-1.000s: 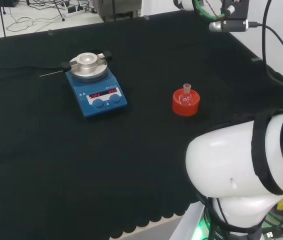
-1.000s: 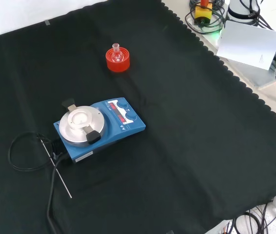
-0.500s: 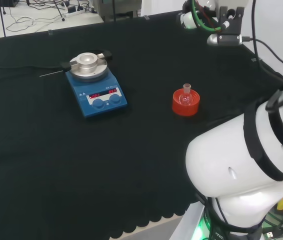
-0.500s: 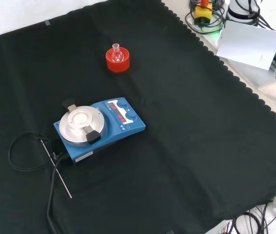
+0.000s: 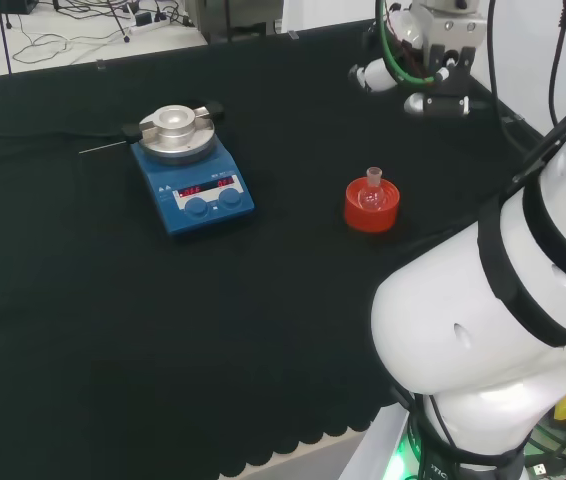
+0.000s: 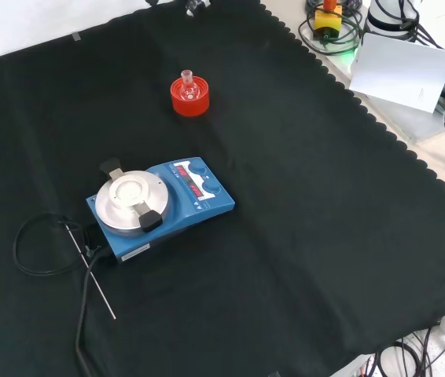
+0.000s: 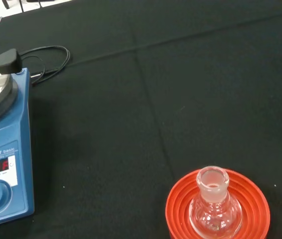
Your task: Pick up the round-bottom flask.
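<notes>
The round-bottom flask sits upright in a red ribbed ring stand on the black cloth. The stand is there because a round base cannot rest stable on a flat surface; the ring cradles the bulb and keeps the short neck pointing up and free to be gripped. In the wrist view the clear flask is centred in the stand and appears empty, its open neck uppermost.

The landmark is the blue magnetic stirrer hotplate. In the head view the flask in its stand is to the right of the hotplate and slightly nearer the camera, well apart from it. In the front view the flask lies beyond the hotplate. A thin probe rod and a black cable lie beside the hotplate on the side away from the flask, clear of the approach path.

In the head view the hand is raised above the cloth, beyond and to the right of the flask, well apart from it, touching nothing. Whether its fingers are spread or curled cannot be told.

Judgement: approach phase; the flask is not yet grasped.
</notes>
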Robot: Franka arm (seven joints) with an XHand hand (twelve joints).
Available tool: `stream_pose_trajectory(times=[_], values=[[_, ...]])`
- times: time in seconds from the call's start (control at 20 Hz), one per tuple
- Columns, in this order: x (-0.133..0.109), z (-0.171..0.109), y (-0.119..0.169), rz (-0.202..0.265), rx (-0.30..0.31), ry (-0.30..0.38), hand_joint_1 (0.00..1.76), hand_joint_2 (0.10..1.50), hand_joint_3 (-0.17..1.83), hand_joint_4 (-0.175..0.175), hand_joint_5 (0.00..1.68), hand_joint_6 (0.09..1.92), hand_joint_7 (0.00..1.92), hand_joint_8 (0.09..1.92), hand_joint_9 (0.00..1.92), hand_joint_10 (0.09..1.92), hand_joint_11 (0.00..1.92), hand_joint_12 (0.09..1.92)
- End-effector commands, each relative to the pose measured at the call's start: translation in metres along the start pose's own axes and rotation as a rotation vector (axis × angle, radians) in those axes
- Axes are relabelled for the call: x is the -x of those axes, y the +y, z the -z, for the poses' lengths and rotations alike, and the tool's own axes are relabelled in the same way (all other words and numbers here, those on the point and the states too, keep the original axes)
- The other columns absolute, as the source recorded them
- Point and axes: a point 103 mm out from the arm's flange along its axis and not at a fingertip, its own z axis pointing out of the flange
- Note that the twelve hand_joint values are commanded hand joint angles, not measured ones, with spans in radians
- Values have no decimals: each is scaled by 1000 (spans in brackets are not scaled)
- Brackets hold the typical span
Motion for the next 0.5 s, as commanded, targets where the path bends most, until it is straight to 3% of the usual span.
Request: stream_pose_trajectory(times=[0.05,0.5], values=[[-1,-31,-5,-19,-2,4,894,733,599,-34,624,479,232,658,399,690,64,1408],[8,-78,-8,-50,-63,10,955,645,700,-36,691,621,253,678,431,690,77,1412]])
